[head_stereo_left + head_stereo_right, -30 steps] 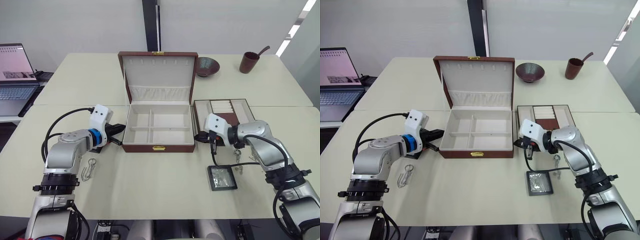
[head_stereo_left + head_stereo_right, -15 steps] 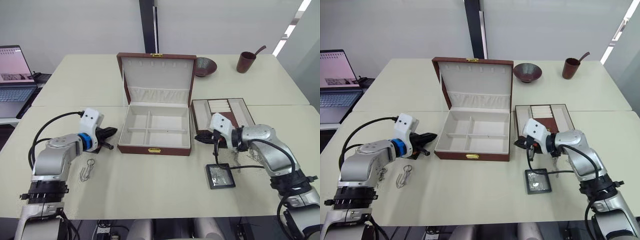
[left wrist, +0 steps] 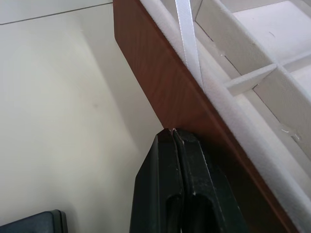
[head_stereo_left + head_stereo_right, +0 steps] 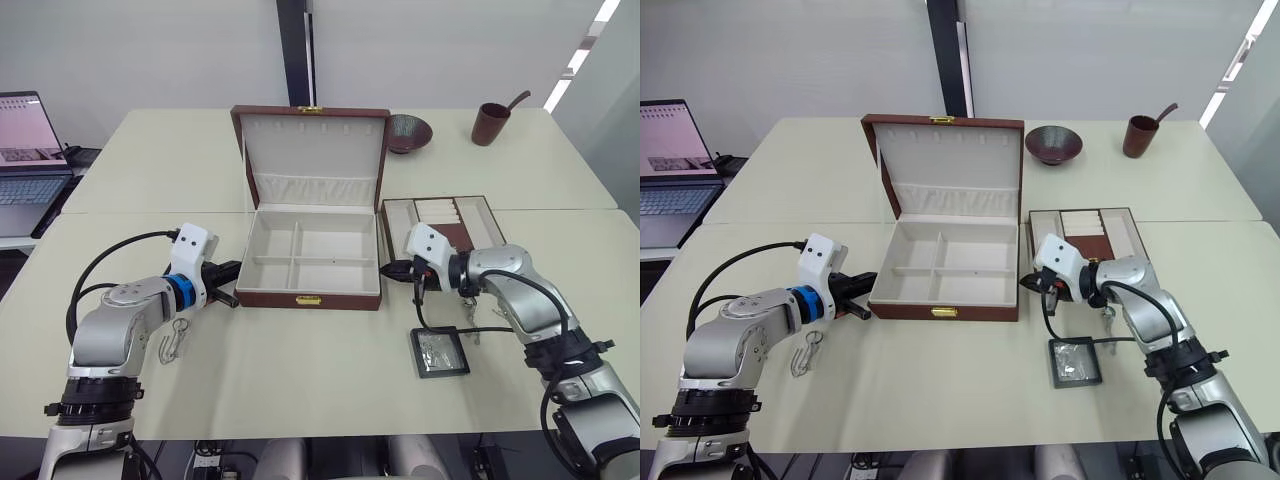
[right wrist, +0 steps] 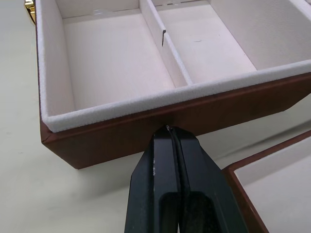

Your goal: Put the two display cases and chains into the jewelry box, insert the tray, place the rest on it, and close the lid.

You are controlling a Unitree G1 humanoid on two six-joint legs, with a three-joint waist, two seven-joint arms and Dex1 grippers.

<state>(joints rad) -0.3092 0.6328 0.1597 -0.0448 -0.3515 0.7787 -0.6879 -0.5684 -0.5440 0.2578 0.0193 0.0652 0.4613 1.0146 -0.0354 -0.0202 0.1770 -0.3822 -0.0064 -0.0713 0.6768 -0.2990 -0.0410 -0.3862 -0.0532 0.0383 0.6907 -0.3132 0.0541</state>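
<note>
Both end effectors, left [image 4: 226,269] and right [image 4: 393,270], are shut tight, pressing the jewelry box [image 4: 310,292] sides. It looks big and stiff; push its walls.

— Lighting condition?
— Bright, even, from overhead. A bright gap between wall panels shows at upper right. The pale surface [image 4: 330,370] carries only soft, short shadows, notably beneath the jewelry box [image 4: 316,255] front wall.
— Glare?
— Minor sheen on the display case [image 4: 441,352] window.
— Focus?
— Head views sharp throughout. In the wrist views, each tool [image 3: 172,141] is near the lens and slightly soft; box lining is crisp.
</note>
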